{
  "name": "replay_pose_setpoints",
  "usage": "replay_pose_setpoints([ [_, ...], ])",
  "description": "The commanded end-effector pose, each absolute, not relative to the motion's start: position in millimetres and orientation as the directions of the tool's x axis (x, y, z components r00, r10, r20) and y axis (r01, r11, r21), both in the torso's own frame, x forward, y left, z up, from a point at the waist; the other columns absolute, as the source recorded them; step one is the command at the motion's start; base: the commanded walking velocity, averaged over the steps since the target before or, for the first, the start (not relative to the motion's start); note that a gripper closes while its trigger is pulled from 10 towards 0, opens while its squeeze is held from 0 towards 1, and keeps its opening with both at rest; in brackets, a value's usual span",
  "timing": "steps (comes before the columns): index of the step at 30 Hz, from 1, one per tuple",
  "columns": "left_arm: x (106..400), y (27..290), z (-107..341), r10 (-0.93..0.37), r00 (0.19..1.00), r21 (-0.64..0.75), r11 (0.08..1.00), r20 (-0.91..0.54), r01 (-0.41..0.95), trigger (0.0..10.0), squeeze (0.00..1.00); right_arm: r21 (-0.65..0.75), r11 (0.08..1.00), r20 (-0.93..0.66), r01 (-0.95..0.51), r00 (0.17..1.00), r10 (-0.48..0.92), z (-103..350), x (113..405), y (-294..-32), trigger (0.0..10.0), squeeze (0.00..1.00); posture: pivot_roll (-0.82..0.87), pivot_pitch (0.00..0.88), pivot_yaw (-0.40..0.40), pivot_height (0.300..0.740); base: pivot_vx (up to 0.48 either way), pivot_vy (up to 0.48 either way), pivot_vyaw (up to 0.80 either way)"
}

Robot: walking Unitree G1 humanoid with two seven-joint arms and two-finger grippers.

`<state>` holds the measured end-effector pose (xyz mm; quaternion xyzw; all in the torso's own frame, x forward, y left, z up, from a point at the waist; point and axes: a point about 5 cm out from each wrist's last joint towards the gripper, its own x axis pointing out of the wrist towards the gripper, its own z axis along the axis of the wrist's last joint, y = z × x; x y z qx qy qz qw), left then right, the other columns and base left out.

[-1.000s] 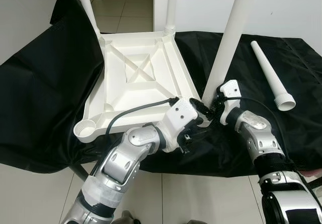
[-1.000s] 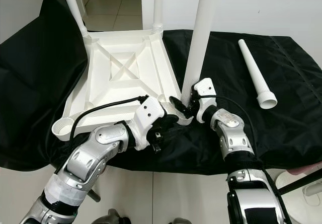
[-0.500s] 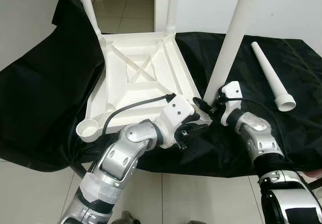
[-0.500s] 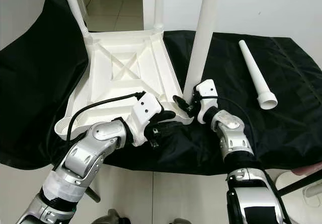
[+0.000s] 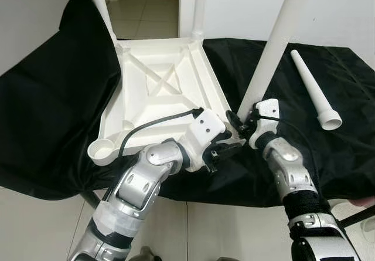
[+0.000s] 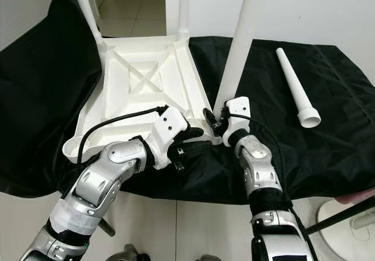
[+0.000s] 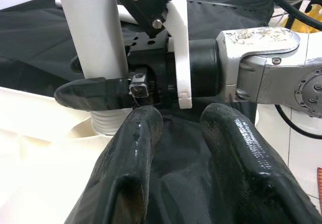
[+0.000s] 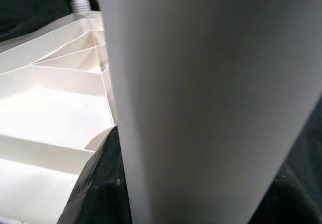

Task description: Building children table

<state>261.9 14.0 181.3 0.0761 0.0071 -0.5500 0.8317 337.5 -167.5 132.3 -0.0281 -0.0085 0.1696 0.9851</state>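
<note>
On the black-draped worktop [image 5: 53, 108], left of its middle, the white tabletop [image 5: 161, 94] lies upside down. Right gripper [image 5: 240, 126]: fingers clamped around the base of the upright leg [image 5: 275, 50] at the tabletop's near right corner. Left gripper [image 7: 178, 133]: fingers slightly parted, holding nothing, just beside it. Loose leg [image 5: 315, 94]: toward the right edge.

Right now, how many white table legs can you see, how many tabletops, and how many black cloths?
White table legs standing in the tabletop's corners: 3, far left, far middle, near right, with the right gripper at its base
White table legs lying loose on the cloth: 1
White upside-down tabletops: 1
Black cloths: 1
Total: 6
</note>
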Motion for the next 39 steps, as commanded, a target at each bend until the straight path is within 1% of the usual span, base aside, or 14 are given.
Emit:
replay_pose_setpoints([
  [1,266,18,179,-0.873,0.478,0.12,0.467,-0.097,0.876,10.0,0.0,-0.021,0.952,-0.099,-0.306,0.948,0.302,110,332,-169,10.0,0.0,-0.04,0.0,0.016,0.74,0.0,0.0,0.0],
  [4,265,18,178,-0.873,0.478,0.119,0.467,-0.097,0.876,10.0,0.0,0.049,0.981,-0.088,-0.186,0.978,0.19,110,326,-156,10.0,0.0,-0.04,0.0,0.015,0.74,0.0,0.0,0.0],
  [7,265,18,178,-0.873,0.478,0.119,0.467,-0.097,0.876,10.0,0.0,0.049,0.981,-0.088,-0.186,0.978,0.19,110,326,-156,10.0,0.0,-0.04,0.0,0.015,0.74,0.0,0.0,0.0],
  [9,265,18,178,-0.873,0.478,0.118,0.467,-0.097,0.876,10.0,0.0,0.092,0.995,-0.084,-0.044,0.995,0.051,112,320,-147,10.0,0.0,-0.04,0.0,0.015,0.74,0.0,0.0,0.0],
  [14,266,18,178,-0.872,0.481,0.119,0.469,-0.093,0.875,10.0,0.0,0.156,0.982,-0.055,0.109,0.993,-0.102,118,309,-136,10.0,0.0,-0.04,0.0,0.003,0.74,0.0,0.0,0.0],
  [20,267,19,179,-0.868,0.489,0.116,0.479,-0.088,0.87,10.0,0.0,0.178,0.975,-0.03,0.131,0.991,-0.128,122,303,-130,10.0,0.0,-0.04,0.0,0.003,0.74,0.0,0.0,0.0],
  [21,268,20,179,-0.866,0.492,0.117,0.481,-0.088,0.869,10.0,0.0,0.172,0.977,-0.018,0.122,0.992,-0.121,125,303,-130,10.0,0.11,-0.04,0.0,0.003,0.74,0.0,0.0,0.0],
  [22,268,20,179,-0.866,0.492,0.117,0.481,-0.088,0.869,10.0,0.0,0.172,0.977,-0.018,0.122,0.992,-0.121,125,303,-130,10.0,0.11,-0.04,0.0,0.003,0.74,0.0,0.0,0.0],
  [23,268,20,179,-0.865,0.494,0.117,0.483,-0.088,0.868,10.0,0.0,0.172,0.978,-0.001,0.119,0.993,-0.121,128,303,-131,10.0,0.76,-0.04,0.0,0.003,0.74,0.0,0.0,0.0],
  [25,268,20,179,-0.865,0.494,0.117,0.483,-0.088,0.868,10.0,0.0,0.172,0.978,-0.001,0.119,0.993,-0.121,128,303,-131,10.0,0.76,-0.04,0.0,0.003,0.74,0.0,0.0,0.0],
  [26,268,20,179,-0.865,0.495,0.117,0.485,-0.087,0.867,10.0,0.0,0.171,0.979,0.029,0.11,0.993,-0.116,133,303,-132,10.0,1.0,-0.04,0.0,0.007,0.74,0.0,0.0,0.0],
  [36,270,19,181,-0.865,0.495,0.117,0.485,-0.083,0.867,10.0,0.0,0.133,0.991,0.071,-0.006,0.997,-0.003,142,307,-147,10.0,1.0,-0.05,0.0,0.019,0.74,0.0,0.0,0.0],
  [37,270,19,181,-0.864,0.496,0.117,0.486,-0.082,0.866,10.0,0.0,0.113,0.993,0.072,-0.034,0.997,0.026,142,308,-152,10.0,0.0,-0.05,0.0,0.024,0.74,0.0,0.0,0.0],
  [39,270,19,181,-0.864,0.496,0.117,0.486,-0.082,0.866,10.0,0.0,0.113,0.993,0.072,-0.034,0.997,0.026,142,308,-152,10.0,0.0,-0.05,0.0,0.024,0.74,0.0,0.0,0.0],
])
